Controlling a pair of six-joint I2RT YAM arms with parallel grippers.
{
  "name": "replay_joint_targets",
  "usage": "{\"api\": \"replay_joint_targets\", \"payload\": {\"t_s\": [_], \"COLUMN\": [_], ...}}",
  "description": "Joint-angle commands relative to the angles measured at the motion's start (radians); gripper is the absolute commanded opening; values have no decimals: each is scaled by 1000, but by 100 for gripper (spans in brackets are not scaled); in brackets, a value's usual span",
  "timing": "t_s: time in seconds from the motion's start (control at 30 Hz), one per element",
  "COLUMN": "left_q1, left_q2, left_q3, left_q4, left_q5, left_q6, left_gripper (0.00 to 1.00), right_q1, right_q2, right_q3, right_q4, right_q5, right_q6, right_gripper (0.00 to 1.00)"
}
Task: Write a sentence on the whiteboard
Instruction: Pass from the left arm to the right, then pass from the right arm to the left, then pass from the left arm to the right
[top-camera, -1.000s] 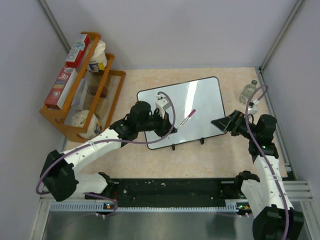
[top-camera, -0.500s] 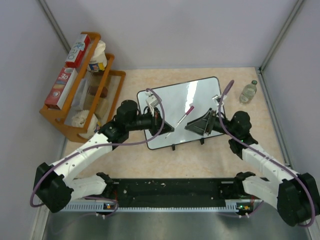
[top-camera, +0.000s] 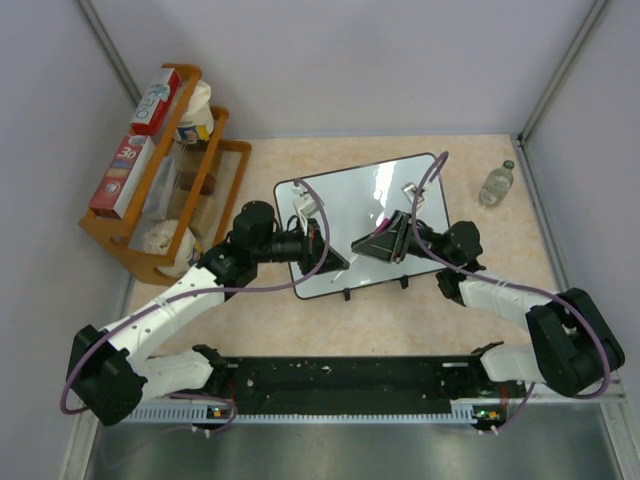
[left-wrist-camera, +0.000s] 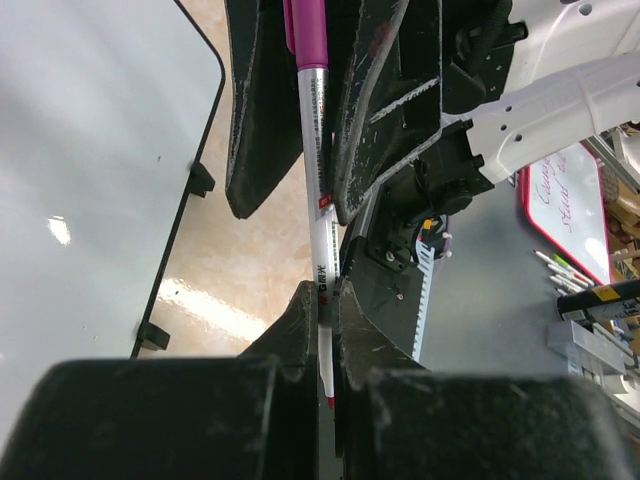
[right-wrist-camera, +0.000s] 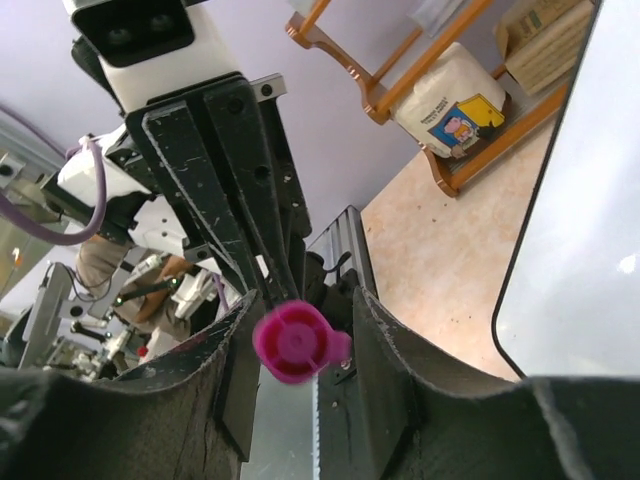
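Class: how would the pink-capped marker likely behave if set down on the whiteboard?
Probably stiff: the marker runs straight from the pinch of the left gripper. Its round, smooth body would likely roll on the glossy whiteboard. It looks slim, so likely light.

Even, diffuse light from overhead keeps the top view bright, with only soft shadows on the counter (top-camera: 380, 320) beneath the arms. A pale glare band crosses the whiteboard (top-camera: 400, 185) just beyond the right end effector (top-camera: 358, 245). In the left wrist view the left end effector (left-wrist-camera: 325, 295) blurs into dark masses at its base. The marker (left-wrist-camera: 318, 200) between its fingers is sharp, and a small glint lies to its left. The right wrist view shows soft near fingers (right-wrist-camera: 390, 370) and a hazy background behind them.
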Motion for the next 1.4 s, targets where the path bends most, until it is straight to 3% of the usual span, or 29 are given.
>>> {"api": "replay_joint_targets", "payload": {"t_s": [0.0, 0.1, 0.13, 0.17, 0.23, 0.27, 0.3, 0.4, 0.57, 0.63, 0.7, 0.73, 0.83, 0.9, 0.93, 0.97, 1.0, 1.03, 1.1, 1.27, 1.37], "left_q1": [-2, -1, -2, -3, -2, -3, -3, -1, -15, -30, -38, -39, -39, -39, -39, -39, -39, -39, -39, -39, -39], "left_q2": [-3, -2, -2, -2, -3, -3, -5, 9, 69, 81, 87, 87, 81, 67, 61, 56, 47, 44, 35, 27, 27], "left_q3": [-5, -4, -2, -2, -2, -4, -11, -30, -39, -47, -51, -53, -54, -54, -54, -54, -51, -47, -36, -5, 7], "left_q4": [60, 57, 54, 54, 47, 45, 57, 93, 168, 194, 228, 240, 241, 228, 223, 217, 197, 180, 139, 54, 36], "left_q5": [28, 27, 25, 22, 8, -1, -1, 31, 68, 65, 64, 67, 50, 44, 42, 39, 37, 36, 39, 77, 126], "left_q6": [-1, 2, 4, 5, 13, 13, 14, 10, -5, -13, -27, -32, -29, -21, -18, -15, -6, 2, 21, 60, 70], "left_gripper": [0, 0, 0, 0, 3, 10, 31, 52, 54, 51, 41, 25, 0, 0, 0, 0, 0, 0, 0, 0, 0], "right_q1": [44, 60, 62, 62, 61, 62, 61, 62, 62, 62, 62, 62, 62, 62, 62, 62, 62, 62, 62, 61, 59], "right_q2": [-43, -70, -83, -91, -114, -137, -149, -191, -212, -218, -220, -221, -231, -240, -246, -263, -272, -284, -326, -433, -458], "right_q3": [62, 82, 84, 82, 82, 78, 73, 62, 41, 35, 33, 33, 35, 36, 39, 39, 39, 44, 51, 102, 127], "right_q4": [0, -131, -167, -184, -238, -276, -292, -333, -333, -327, -336, -336, -368, -399, -419, -453, -471, -502, -586, -802, -840], "right_q5": [1, -1, 2, 11, 33, 62, 77, 120, 149, 157, 163, 162, 160, 166, 171, 175, 180, 189, 217, 272, 235], "right_q6": [-72, -147, -160, -175, -204, -219, -227, -246, -244, -239, -239, -241, -253, -275, -287, -311, -324, -339, -390, -520, -560], "right_gripper": [37, 16, 3, 0, 0, 0, 0, 0, 0, 0, 0, 0, 0, 0, 2, 11, 39, 61, 97, 99, 99]}}
